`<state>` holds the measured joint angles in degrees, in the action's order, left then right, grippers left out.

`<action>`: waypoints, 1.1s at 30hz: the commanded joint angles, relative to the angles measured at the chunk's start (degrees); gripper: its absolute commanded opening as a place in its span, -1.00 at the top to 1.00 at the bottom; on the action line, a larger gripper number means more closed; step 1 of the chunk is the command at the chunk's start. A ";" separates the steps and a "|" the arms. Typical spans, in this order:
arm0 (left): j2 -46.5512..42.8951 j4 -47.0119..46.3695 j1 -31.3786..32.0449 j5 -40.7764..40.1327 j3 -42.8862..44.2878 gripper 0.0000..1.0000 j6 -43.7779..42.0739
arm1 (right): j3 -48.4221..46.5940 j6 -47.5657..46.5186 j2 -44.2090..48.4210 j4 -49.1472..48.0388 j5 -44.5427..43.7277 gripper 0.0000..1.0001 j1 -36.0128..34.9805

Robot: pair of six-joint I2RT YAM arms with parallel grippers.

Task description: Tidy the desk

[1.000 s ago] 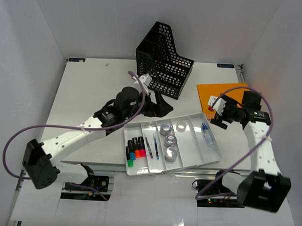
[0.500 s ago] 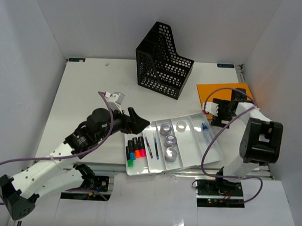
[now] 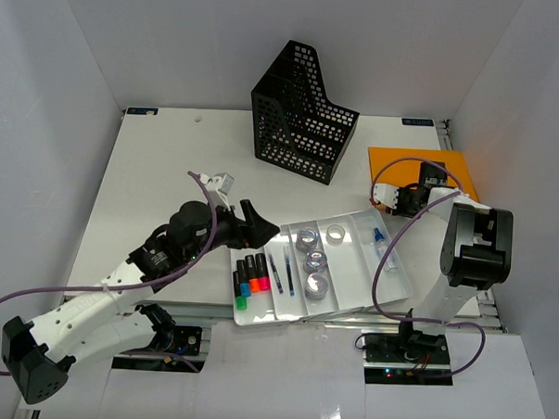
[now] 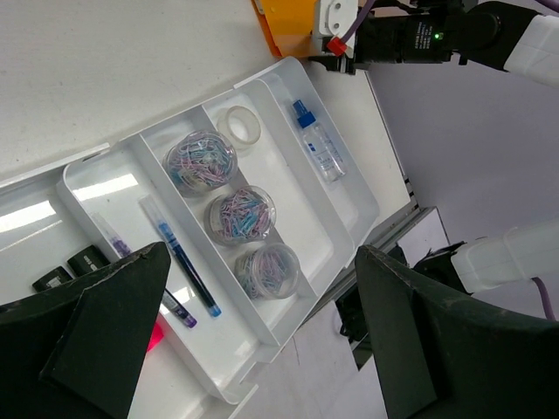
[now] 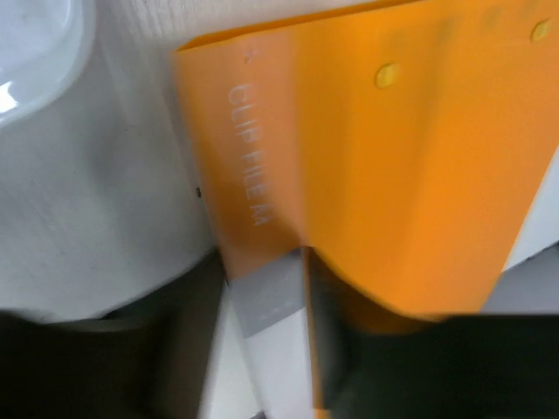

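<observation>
Left claw (image 4: 262, 257) spread wide above white tray (image 4: 354, 196), right claw (image 5: 262, 323) seemingly clamped on orange clip file (image 5: 367, 175)

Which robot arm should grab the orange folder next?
Right, probably. The right gripper sits at the edge of the orange folder, and the right wrist view shows the folder filling the picture just above its fingers. The left gripper hangs open by the white tray, farther away.

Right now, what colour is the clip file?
The clip file is orange; right wrist view shows it best.
</observation>
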<state>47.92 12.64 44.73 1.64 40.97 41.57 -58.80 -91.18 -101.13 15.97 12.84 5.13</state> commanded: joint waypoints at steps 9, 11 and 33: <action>21.43 -16.05 -0.42 6.21 8.98 -0.96 5.25 | 2.60 6.77 0.13 1.84 5.57 0.81 0.46; 26.14 -17.42 -0.63 6.16 12.20 -0.96 6.05 | 2.38 9.08 1.58 1.82 7.22 0.84 0.99; 75.95 -19.79 -2.37 15.15 56.40 -0.96 21.64 | 0.02 17.84 16.11 7.22 23.56 0.85 4.19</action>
<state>119.97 -7.71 42.39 12.97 89.38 59.62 -57.87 -75.68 -88.16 20.50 30.65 8.99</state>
